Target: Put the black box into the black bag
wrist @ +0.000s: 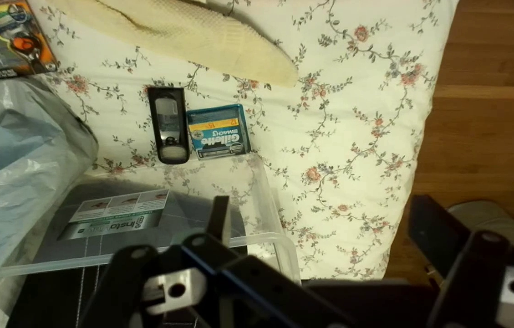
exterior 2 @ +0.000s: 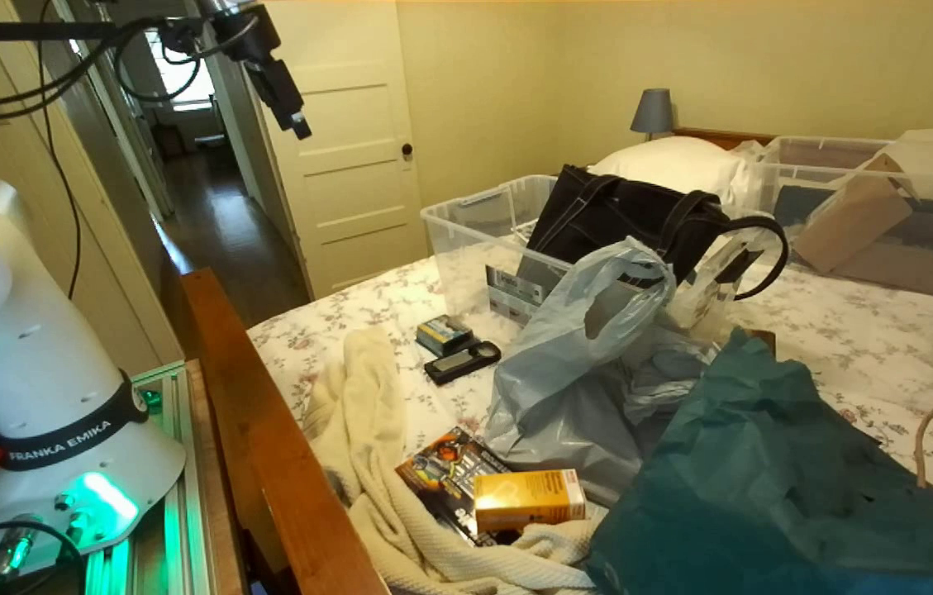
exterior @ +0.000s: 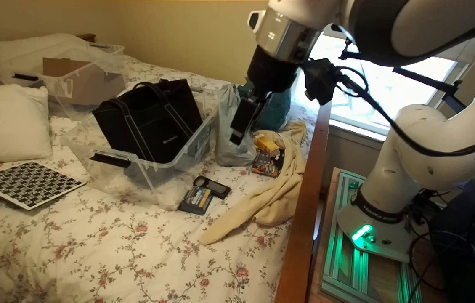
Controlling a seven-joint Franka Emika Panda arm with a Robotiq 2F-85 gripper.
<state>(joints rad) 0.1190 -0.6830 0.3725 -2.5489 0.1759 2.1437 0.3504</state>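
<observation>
Bedroom with pale yellow walls, a panelled door and a bright window. The flower-patterned bed carries most of the things. A white robot arm stands beyond the wooden rail at the bed's edge. The far bin, of clear plastic, contains brown cardboard; the near bin, also clear, holds the black bag, which is tilted, its top and handles above the rim. A teal bag sits in the foreground of an exterior view, with a grey plastic bag between it and the near bin. Also on the bed are a white pillow, a crumpled cream cloth and a checkered board lying flat. The fingers, spread wide apart in the wrist view, hang in the air, well apart from the bed in both exterior views. A colourful pack lies by the cream cloth, with a yellow box resting partly on it. A long black case lies just beside the small dark box, which has teal edges and a printed top face and lies flat on the bed, outside the black bag, close to a corner of the near bin. Whether case and box touch cannot be told.
</observation>
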